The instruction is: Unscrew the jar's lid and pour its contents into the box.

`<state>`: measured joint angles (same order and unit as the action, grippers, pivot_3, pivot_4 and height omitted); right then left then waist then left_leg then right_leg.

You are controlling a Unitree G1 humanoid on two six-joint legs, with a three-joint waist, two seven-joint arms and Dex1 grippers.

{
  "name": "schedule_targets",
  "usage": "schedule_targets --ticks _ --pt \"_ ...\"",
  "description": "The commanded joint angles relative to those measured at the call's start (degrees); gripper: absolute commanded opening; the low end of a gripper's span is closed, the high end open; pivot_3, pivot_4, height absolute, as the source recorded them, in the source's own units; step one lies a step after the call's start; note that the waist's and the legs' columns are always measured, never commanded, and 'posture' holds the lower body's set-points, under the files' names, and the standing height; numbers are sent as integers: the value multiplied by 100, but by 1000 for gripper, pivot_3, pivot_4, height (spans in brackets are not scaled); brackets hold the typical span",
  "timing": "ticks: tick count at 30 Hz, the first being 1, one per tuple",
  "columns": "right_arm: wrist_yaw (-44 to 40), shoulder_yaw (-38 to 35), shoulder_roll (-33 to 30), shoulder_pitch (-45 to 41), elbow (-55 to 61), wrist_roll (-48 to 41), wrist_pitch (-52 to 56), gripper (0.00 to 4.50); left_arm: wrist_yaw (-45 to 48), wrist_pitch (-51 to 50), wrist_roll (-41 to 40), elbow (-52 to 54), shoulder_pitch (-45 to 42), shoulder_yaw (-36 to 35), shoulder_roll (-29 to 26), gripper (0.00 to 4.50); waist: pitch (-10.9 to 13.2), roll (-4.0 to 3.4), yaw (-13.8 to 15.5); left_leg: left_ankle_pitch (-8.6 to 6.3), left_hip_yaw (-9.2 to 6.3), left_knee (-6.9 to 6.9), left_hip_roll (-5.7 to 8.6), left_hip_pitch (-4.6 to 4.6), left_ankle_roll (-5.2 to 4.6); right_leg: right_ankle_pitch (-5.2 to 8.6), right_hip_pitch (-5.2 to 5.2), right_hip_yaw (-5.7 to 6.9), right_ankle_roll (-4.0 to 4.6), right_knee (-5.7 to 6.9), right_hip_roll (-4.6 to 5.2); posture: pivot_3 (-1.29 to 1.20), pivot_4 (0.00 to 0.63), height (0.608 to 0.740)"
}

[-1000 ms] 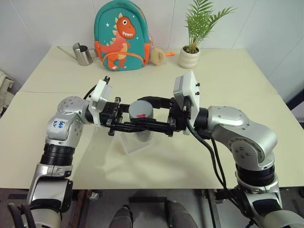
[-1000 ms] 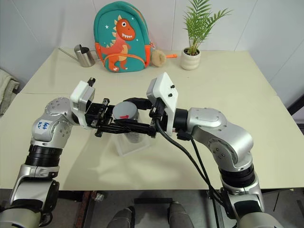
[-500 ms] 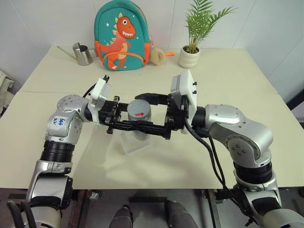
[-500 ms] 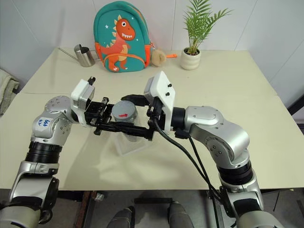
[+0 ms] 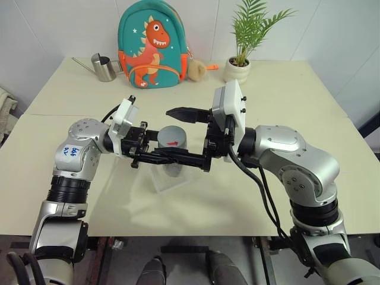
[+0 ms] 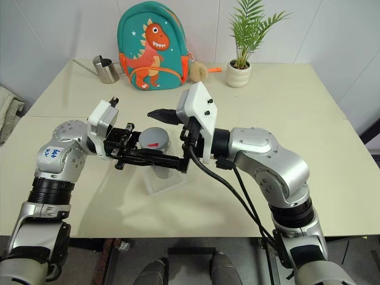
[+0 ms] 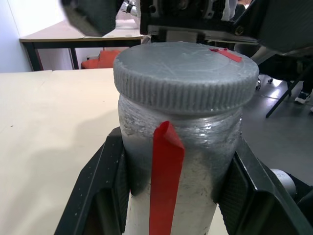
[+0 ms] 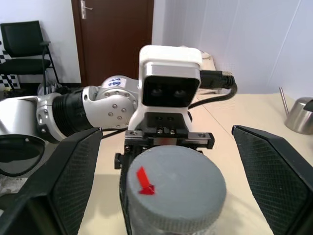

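Observation:
My left gripper (image 5: pixel 168 155) is shut on the jar (image 5: pixel 173 148) and holds it upright just above the clear box (image 5: pixel 161 181) on the table. In the left wrist view its two black fingers (image 7: pixel 105 171) press on the jar's (image 7: pixel 195 166) frosted wall, which carries a red tape strip. The grey lid (image 5: pixel 173 135) with its small red mark sits on the jar. My right gripper (image 5: pixel 170 133) is open, with one finger on each side of the lid and clear of it; both fingers (image 8: pixel 73 181) stand wide of the lid (image 8: pixel 176 188). The contents are hidden inside.
At the back of the table stand a dinosaur backpack (image 5: pixel 152 44), a steel watering can (image 5: pixel 104 67), a small plush toy (image 5: pixel 196 69) and a potted plant (image 5: pixel 237 68). Bare tabletop (image 5: pixel 214 196) lies around the box.
My right gripper, shut on the lid a second ago, has opened and its fingers now stand apart from it. The left gripper and the jar have kept still.

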<state>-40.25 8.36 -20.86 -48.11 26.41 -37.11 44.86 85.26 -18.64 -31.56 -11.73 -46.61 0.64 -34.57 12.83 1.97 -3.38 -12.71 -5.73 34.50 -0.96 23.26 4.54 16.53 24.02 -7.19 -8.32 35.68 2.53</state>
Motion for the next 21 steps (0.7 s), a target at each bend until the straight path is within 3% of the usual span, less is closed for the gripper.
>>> schedule_targets --ticks 1,21 --pt "79 27 114 -130 39 -4 -62 4472 -47 181 -4 227 21 -107 22 1929 0 0 4 0 0 0 0 0 0 0 0 1 0 0 0 0 150 740" --pt "168 270 366 -407 -297 298 -33 4472 -175 220 -27 319 68 -50 115 1929 0 0 3 0 -1 2 0 0 0 1 1 1 1 6 0 0 150 740"
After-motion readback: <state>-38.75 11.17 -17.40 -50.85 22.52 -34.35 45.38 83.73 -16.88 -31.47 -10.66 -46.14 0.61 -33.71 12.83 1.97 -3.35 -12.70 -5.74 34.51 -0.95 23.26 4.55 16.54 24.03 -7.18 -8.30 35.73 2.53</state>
